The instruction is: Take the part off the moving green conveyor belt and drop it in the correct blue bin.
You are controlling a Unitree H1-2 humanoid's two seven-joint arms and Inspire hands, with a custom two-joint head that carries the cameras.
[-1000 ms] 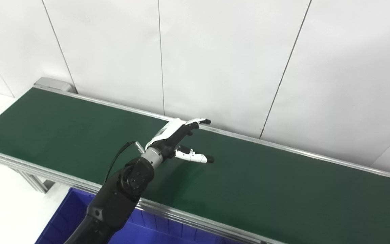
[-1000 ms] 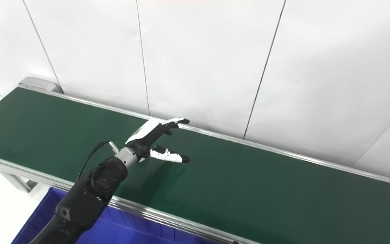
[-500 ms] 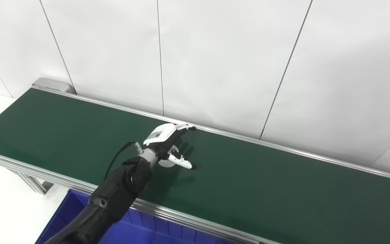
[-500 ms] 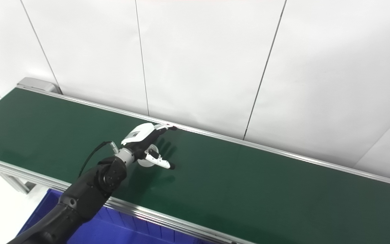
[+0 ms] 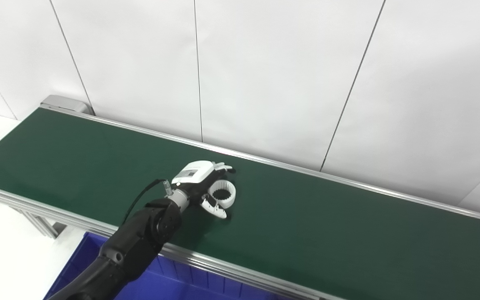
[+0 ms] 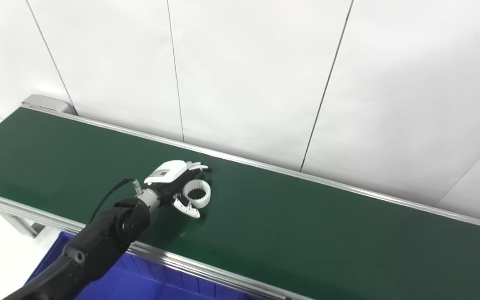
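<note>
Pickup is underway: your left hand (image 5: 200, 183) is bracketing the white ring part (image 5: 222, 194) on the green conveyor belt (image 5: 348, 233), fingers seemingly apart, needing closure before lifting toward the blue bin (image 5: 173, 283).

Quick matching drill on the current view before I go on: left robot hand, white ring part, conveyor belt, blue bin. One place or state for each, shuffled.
Things:
1. left robot hand
2. white ring part
3. conveyor belt
4. blue bin

Places or states:
A. below the belt's near rail
B. dark green, running along the white wall
C. lying on the belt between fingers and thumb
D. down at the belt, curled around the ring

Pairs: 1-D, 2-C, 3-B, 4-A
</note>
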